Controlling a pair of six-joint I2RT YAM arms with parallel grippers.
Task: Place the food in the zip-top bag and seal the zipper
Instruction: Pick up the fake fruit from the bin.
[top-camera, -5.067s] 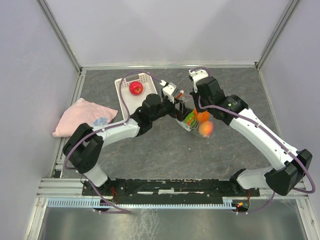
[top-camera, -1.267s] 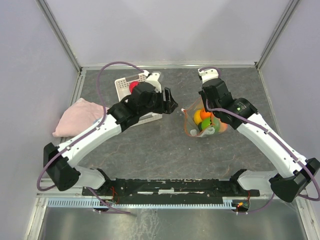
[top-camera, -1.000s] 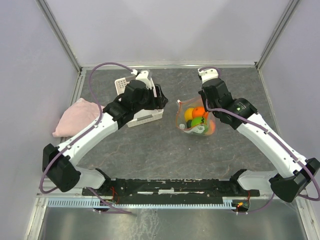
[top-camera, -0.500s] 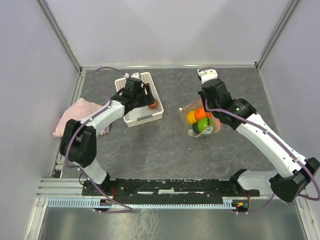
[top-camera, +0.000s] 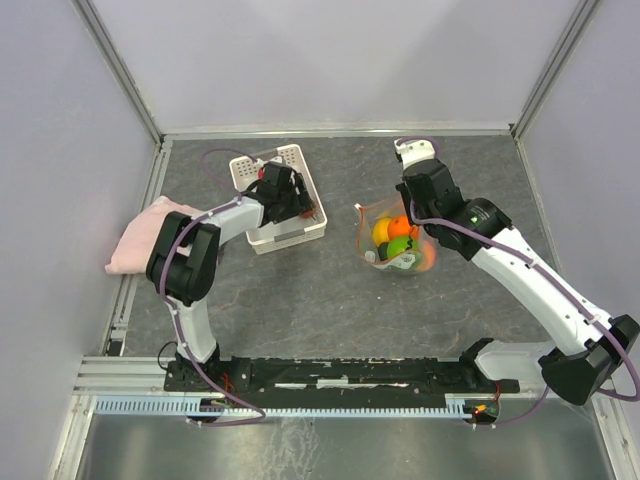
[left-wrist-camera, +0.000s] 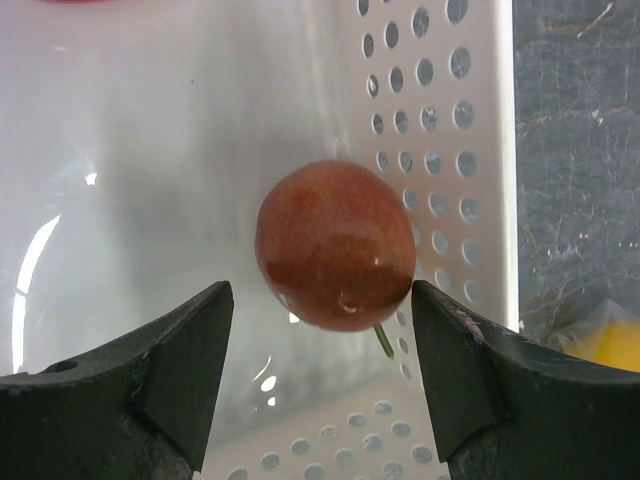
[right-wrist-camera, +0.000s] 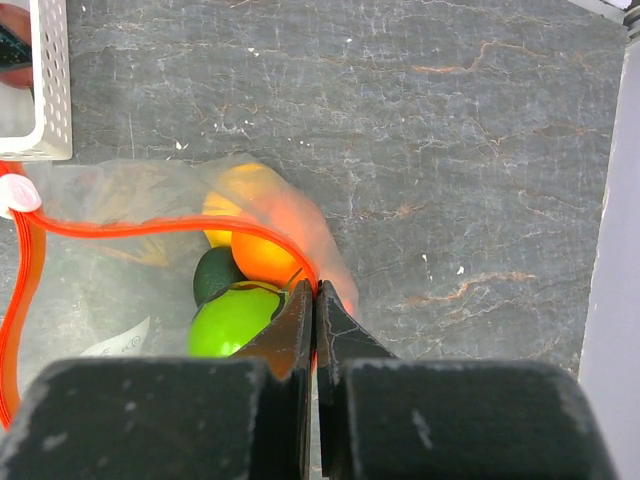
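Hovering over the white basket with the left jaws spread wide, straddling a reddish-brown fruit on the basket floor. Lying between the two tips and slightly ahead of them, closer to the tip on the side of the perforated wall, right beside that wall. Probably lining up for a closing pinch, and likely needing care to avoid clipping the wall.

Pinching the orange-red zipper of the clear bag with the right jaws pressed tight together. Apparently holding the mouth up and open, both for stopping the contents from rolling out and for leaving a gap for dropping more in. Looping away from the pinch to one side, unsealed.

Bunching together inside the bag, just ahead of and beneath those jaws, on the grey counter: an orange fruit, a yellow one, a bright green one and a dark green one.

Remaining, judging by this: carrying the basket fruit across, then sealing.
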